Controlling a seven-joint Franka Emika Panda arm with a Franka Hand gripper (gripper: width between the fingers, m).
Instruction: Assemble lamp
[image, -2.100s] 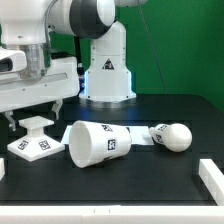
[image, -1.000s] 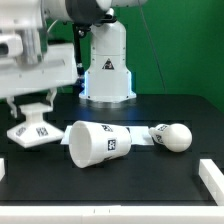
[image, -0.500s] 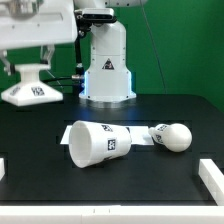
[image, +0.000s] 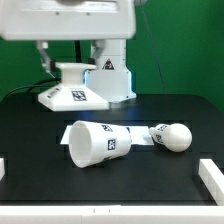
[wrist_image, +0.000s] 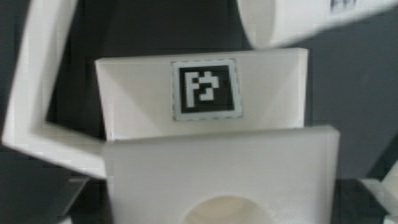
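My gripper (image: 72, 67) is shut on the lamp base (image: 72, 92) and holds it in the air above the table, at the back left of the exterior view. In the wrist view the base (wrist_image: 205, 150) fills the picture, with its square tag (wrist_image: 205, 90) and its round socket hole (wrist_image: 231, 208) showing. The tapered shade (image: 95, 143) lies on its side in the middle of the table. The ball-headed bulb (image: 173, 136) lies on its side to the exterior view's right of the shade.
The robot pedestal (image: 115, 75) with a triangle logo stands at the back behind the held base. The marker board (image: 140, 141) lies flat under the shade and bulb. White brackets sit at the front corners (image: 212, 176) (image: 2, 168).
The gripper has lifted the base off the table at the exterior view's left and carried it up and to the right. Shade and bulb have not moved.
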